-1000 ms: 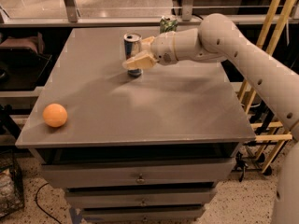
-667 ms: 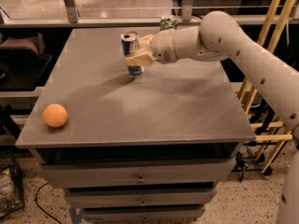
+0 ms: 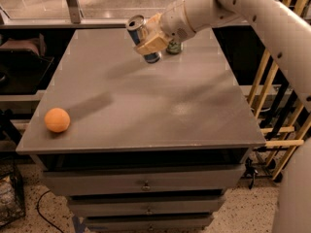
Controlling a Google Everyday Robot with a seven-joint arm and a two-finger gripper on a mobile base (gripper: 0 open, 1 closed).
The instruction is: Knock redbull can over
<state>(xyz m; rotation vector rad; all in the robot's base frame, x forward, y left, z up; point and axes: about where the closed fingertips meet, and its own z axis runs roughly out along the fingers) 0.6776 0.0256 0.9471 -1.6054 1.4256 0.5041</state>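
The redbull can (image 3: 139,29), slim, silver and blue with a shiny top, is near the far edge of the grey table (image 3: 146,106). It is tilted, its top leaning left and its base lifted clear of the tabletop. My gripper (image 3: 151,40) reaches in from the upper right. Its beige fingers (image 3: 154,41) are closed across the can's middle, with one finger in front of it.
A wider green patterned can (image 3: 174,47) stands just behind and to the right of the gripper, partly hidden by it. An orange ball (image 3: 57,120) lies near the front left corner. Drawers are under the tabletop and wooden rails stand to the right.
The can stood upright in the gripper's fingers before; now it is tilted with its top leaning left. The view has not shifted.
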